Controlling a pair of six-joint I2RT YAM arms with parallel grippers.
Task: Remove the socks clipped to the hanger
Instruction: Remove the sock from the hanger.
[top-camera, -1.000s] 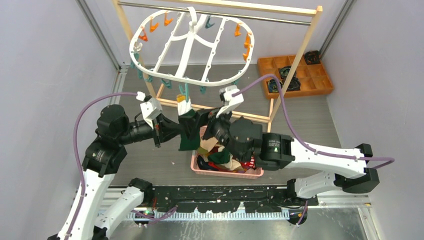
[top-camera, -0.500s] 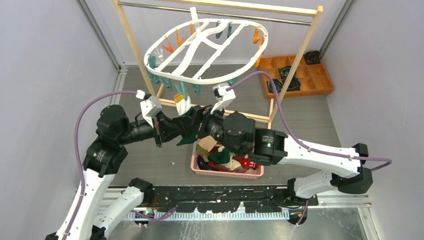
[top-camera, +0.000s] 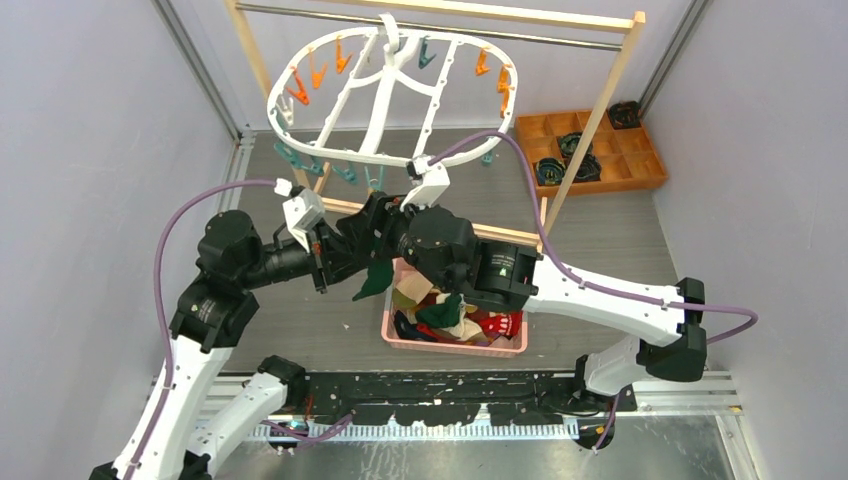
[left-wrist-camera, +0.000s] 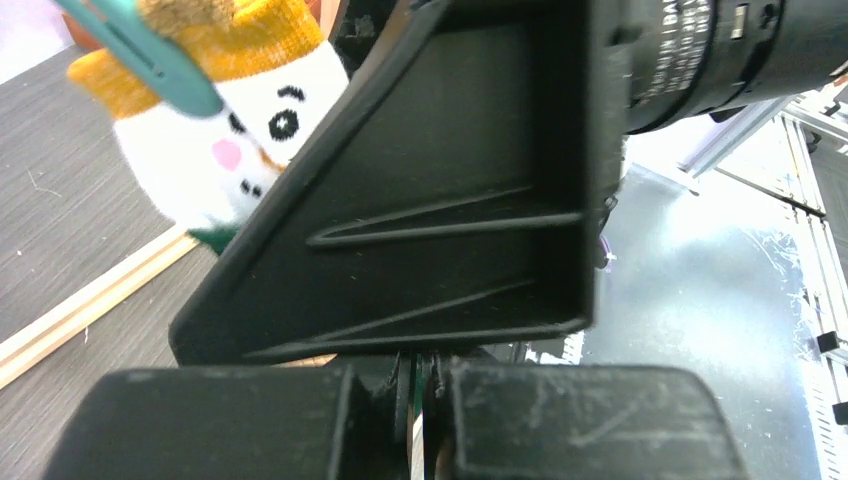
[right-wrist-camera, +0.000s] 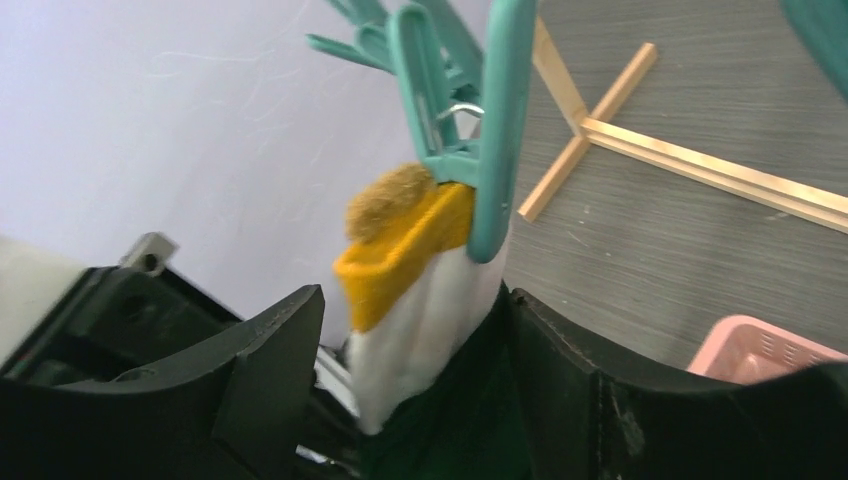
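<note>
The white oval hanger hangs from the wooden rack's rail, with orange and teal clips around its rim. One of the socks, dark green with a white and yellow cuff, is pinched at the cuff by a teal clip. My right gripper is open, one finger on each side of the sock just below the clip; a gap shows on the left side. My left gripper is shut on the sock's green lower part. In the top view both grippers meet under the hanger's near rim, left and right. The cuff's cartoon face shows in the left wrist view.
A pink basket holding several loose socks sits on the table right under the right arm. The light wooden rack stands behind, with its base bars on the floor. An orange compartment tray lies at the back right.
The hanger has swung and tilted, then settled back. My right gripper has moved left up to the clipped cuff, and its jaws have narrowed around it. The left gripper has kept its grip.
</note>
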